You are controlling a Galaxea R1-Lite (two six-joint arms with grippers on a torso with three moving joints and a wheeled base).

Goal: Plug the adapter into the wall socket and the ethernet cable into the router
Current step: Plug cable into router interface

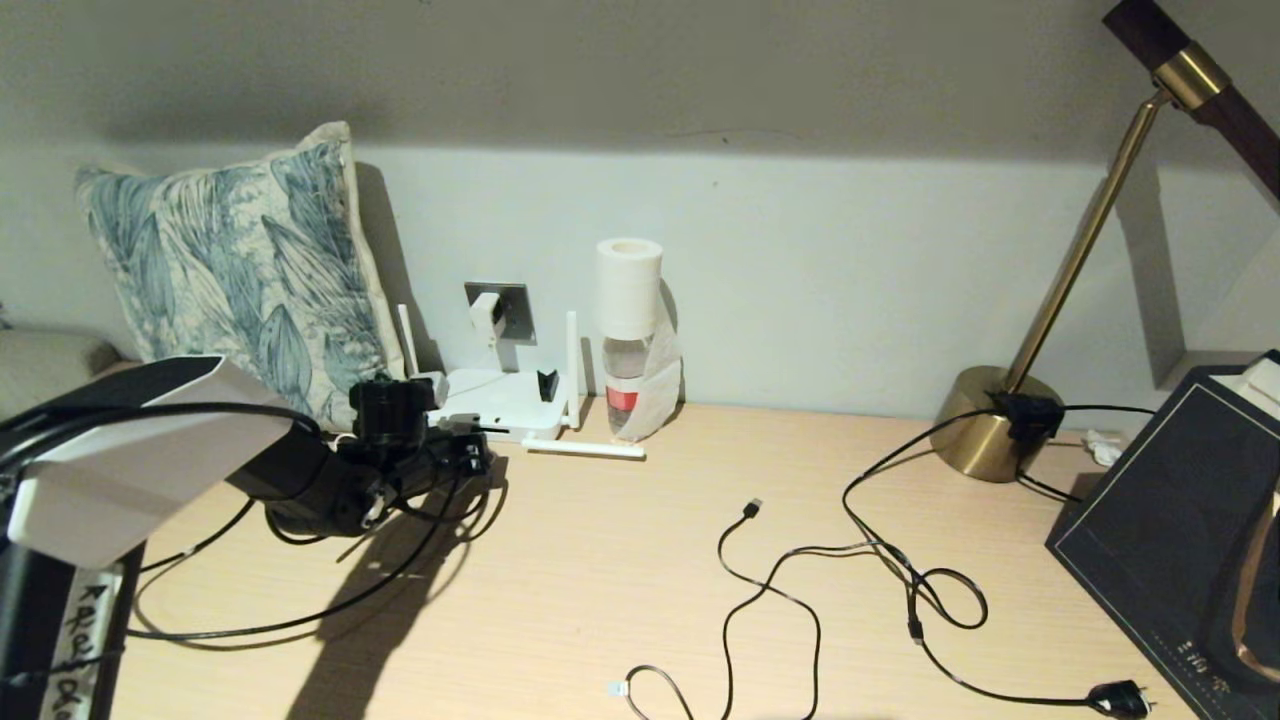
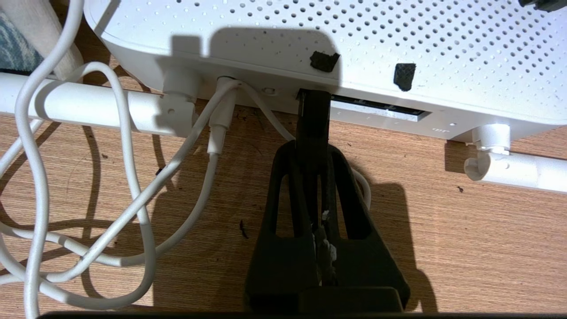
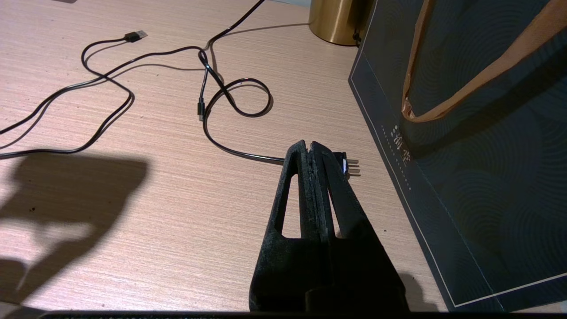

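— Where do we find the ethernet cable?
— Its black end sits at the dark port strip on the router edge, pinched between the fingers of our left gripper, whose jaws are closed tight on it. The rest of the cable loops back over the desk under our left arm.
— And the adapter?
— We see it seated on the wall socket, just above the router, its white cord running to the router's edge.
— Our other arm?
— The right gripper hangs low over the desk beside the dark paper bag, jaws pressed together with nothing between them; a black power plug lies just beyond its tips.
— Around that?
— A USB-tipped black cable, a brass lamp base, a bottle capped by a paper roll, and a leaf-print pillow.
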